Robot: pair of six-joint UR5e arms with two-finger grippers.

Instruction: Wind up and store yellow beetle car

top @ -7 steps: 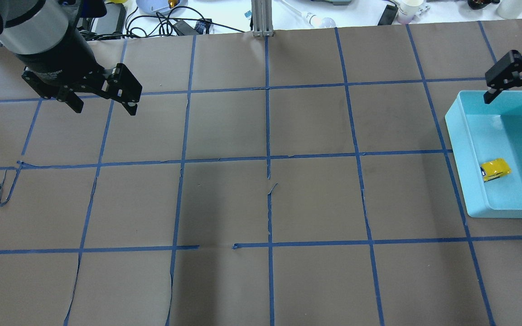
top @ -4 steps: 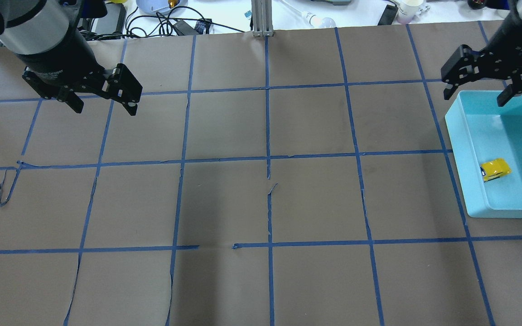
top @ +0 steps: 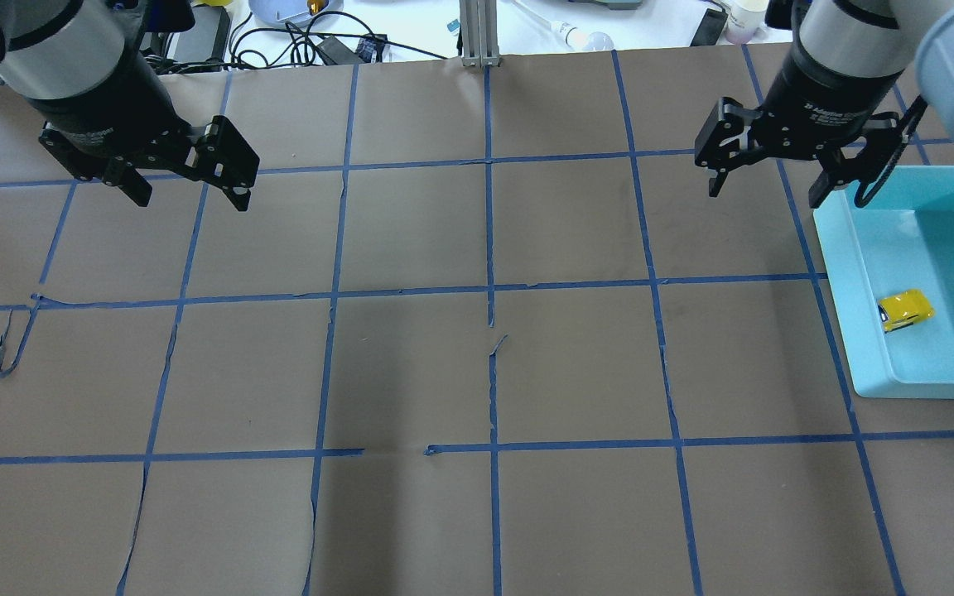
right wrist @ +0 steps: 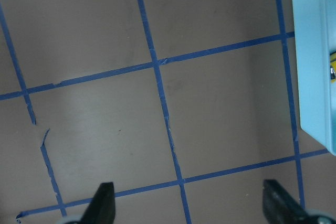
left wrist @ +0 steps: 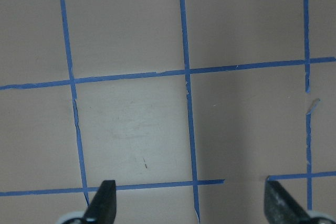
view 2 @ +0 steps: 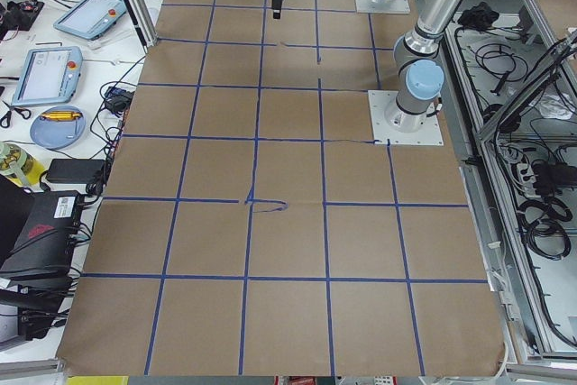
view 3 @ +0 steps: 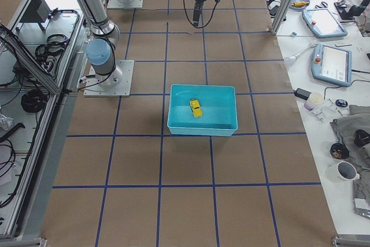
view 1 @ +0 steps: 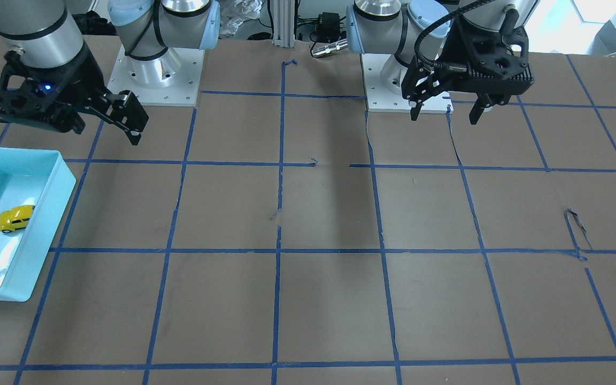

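The yellow beetle car (top: 905,309) lies on the floor of a light blue bin (top: 850,290) at the table's right edge, touched by no gripper. The front-facing view also shows the car (view 1: 15,218) in the bin (view 1: 43,224), and so does the right side view (view 3: 196,108). My right gripper (top: 764,192) hangs open and empty over the table, just left of the bin's far corner. In its wrist view the open fingers (right wrist: 102,205) frame bare paper, with the bin's wall (right wrist: 310,51) at the right. Far to the left, my left gripper (top: 193,203) is open and empty.
Brown paper with a blue tape grid covers the table. Loose, torn tape curls up at the left (top: 9,348) and the middle (top: 498,343). A metal post (top: 477,33), cables (top: 311,41) and a cup (top: 749,18) line the far edge.
My right gripper has swung left, from above the bin's far rim to over the table beside the bin. The left gripper and the car have not moved.
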